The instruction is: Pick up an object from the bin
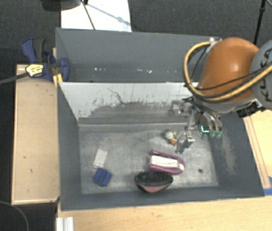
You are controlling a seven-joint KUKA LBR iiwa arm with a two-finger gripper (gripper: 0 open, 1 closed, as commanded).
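Inspector: Orange wrist cover [229, 66], upper right of the frame, stands highest, with looped cables round it. Beneath it the gripper [188, 141] hangs low over the right-centre floor of the grey metal bin [126, 57].

Clerk: Open or closed?

Inspector: Cannot tell. The tip merges with its own hardware from this angle.

Clerk: Which item is nearest it?

Inspector: A small pale round piece [169, 135] with an orange spot lies on the bin floor just left of the gripper. Whether the two touch cannot be confirmed.

Clerk: Other contents?

Inspector: A pink-and-white packet [166, 162] lies just below the gripper, apart from it. A dark oval brush [153, 181] with a pink underside sits right beside that packet, to its lower left, close to the bin's lower wall. At lower left lie a blue block [102, 177] and, just above it, a white slip [100, 157], both well apart from the gripper.
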